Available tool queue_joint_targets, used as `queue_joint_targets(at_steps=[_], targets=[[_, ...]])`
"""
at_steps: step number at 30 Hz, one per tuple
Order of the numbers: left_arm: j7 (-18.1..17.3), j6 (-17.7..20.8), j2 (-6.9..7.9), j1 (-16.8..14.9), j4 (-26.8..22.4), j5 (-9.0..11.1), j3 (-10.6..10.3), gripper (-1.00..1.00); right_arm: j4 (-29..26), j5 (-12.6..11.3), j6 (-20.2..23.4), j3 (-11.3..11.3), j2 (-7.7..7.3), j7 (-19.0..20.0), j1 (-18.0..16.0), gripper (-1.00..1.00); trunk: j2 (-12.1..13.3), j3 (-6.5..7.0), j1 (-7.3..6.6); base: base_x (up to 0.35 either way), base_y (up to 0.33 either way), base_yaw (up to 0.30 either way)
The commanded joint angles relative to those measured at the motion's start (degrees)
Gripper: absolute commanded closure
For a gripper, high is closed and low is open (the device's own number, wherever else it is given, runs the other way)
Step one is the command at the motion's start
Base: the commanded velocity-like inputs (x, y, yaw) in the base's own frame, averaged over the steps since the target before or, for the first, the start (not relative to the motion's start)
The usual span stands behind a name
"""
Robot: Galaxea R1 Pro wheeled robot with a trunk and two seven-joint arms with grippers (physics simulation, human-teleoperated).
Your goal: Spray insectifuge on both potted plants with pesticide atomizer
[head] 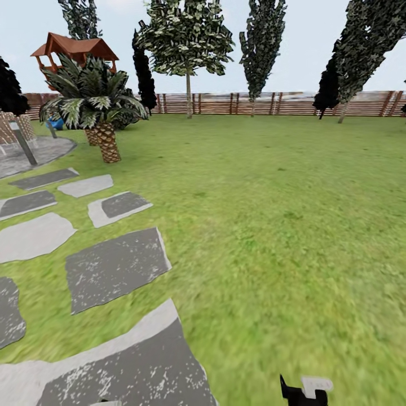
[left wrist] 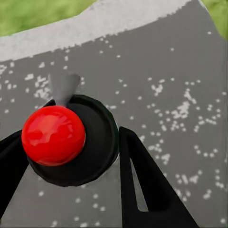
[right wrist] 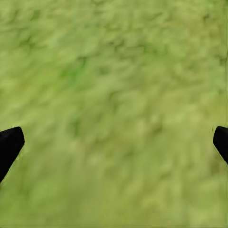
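Note:
The pesticide atomizer [left wrist: 71, 156] is a round black body with a glossy red knob [left wrist: 53, 135] on top and a grey nozzle [left wrist: 64, 88]. My left gripper [left wrist: 71, 137] is shut on it, one black finger against each side, above a speckled grey stepping stone [left wrist: 166, 71]. My right gripper [right wrist: 114, 142] hangs open over bare lawn, with only its black fingertips [right wrist: 9, 145] at the edges of that view. It also pokes in at the head view's lower edge as the right gripper [head: 304, 392]. The potted plants are out of view.
Irregular grey stepping stones [head: 115, 265] run along the left of the garden lawn [head: 282, 225]. A palm with a scaly trunk [head: 96, 107] stands far left beside a round paved patio [head: 34, 152]. A slatted wooden fence [head: 254, 104], tall trees and a red-roofed playhouse [head: 76, 51] line the back.

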Motion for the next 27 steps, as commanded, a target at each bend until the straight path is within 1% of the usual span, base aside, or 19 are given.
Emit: queue_joint_targets(at_steps=[1,7,10,17,22,26,27], targets=[[-0.4,-0.1,0.01,0.0,0.0,-0.1,0.5,1.0,0.1,0.5,-1.2,-0.5,-0.03,0.0,0.0,-1.0,0.0,-0.05,0.03,0.34,0.0,0.0],[-0.4,-0.1,0.01,0.0,0.0,0.0,0.5,1.0,0.0,0.4,-5.3,-0.5,-0.09,0.0,1.2,-1.0,0.0,-0.05,0.03,0.34,0.0,0.0],[-0.4,-0.1,0.01,0.0,0.0,-0.1,0.5,1.0,0.0,0.4,-6.2,-0.6,-0.14,0.0,1.3,-1.0,0.0,-0.05,0.03,0.34,0.0,0.0],[-0.4,-0.2,0.03,0.0,-0.1,0.0,0.5,1.0,0.0,0.7,-6.2,-0.6,0.09,0.2,1.3,-1.0,0.0,-0.05,0.03,0.34,0.008,0.0],[-0.4,-0.2,0.07,0.0,-0.1,0.0,0.5,1.0,0.0,0.8,-6.2,-0.5,0.25,0.2,1.3,-1.0,0.0,-0.05,0.03,0.34,0.088,0.039],[-0.4,-0.1,0.1,0.0,-0.1,-0.1,0.5,1.0,-0.1,0.5,-6.2,-0.5,1.55,0.0,1.3,-1.0,0.0,-0.05,0.03,0.34,0.069,0.238],[-0.4,-0.1,0.1,0.0,-0.1,-0.1,0.5,1.0,-0.1,0.5,-6.2,-0.5,1.66,-0.1,1.3,-1.0,0.0,-0.05,0.03,0.34,0.017,0.269]])
